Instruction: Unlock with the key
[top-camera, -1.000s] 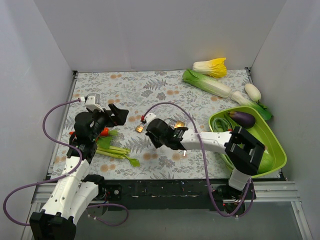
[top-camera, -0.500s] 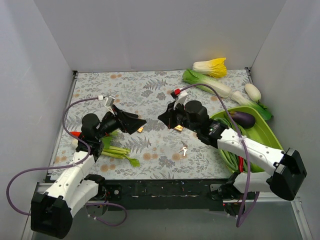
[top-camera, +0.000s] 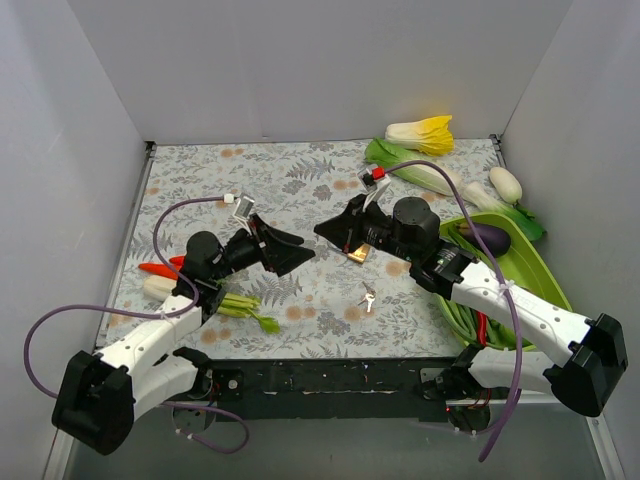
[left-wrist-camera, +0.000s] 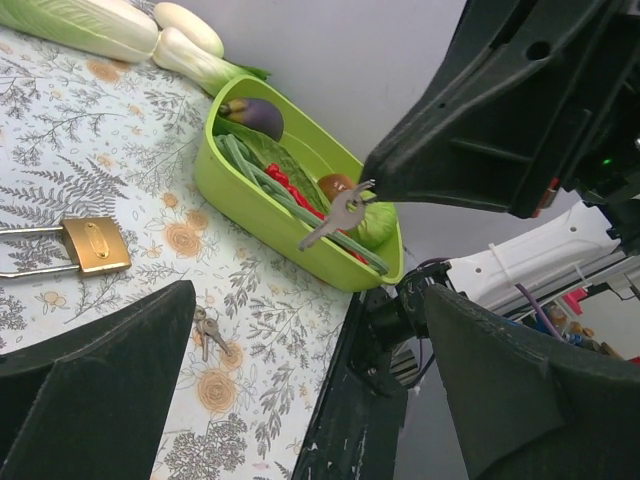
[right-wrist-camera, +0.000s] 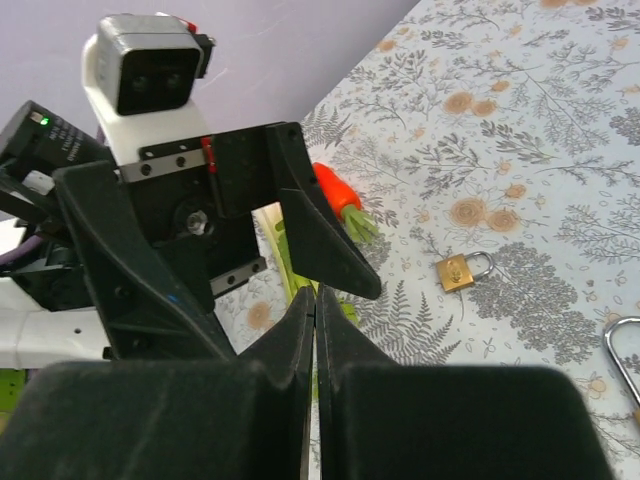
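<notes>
Hold right pincer (left-wrist-camera: 370, 182) clamped on the key (left-wrist-camera: 343, 213), aloft facing wide-spread left pincer (top-camera: 298, 255), bring left to the key first, line blade with keyway, push straight, then twist; count: one held key, two ringed spare keys (top-camera: 368, 297) on worktop (top-camera: 300, 180), one large brass padlock (left-wrist-camera: 95, 245), one small brass padlock (right-wrist-camera: 458, 271).

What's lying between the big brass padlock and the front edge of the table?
A small ring of silver keys, lying loose; the top and left wrist views both show it.
</notes>
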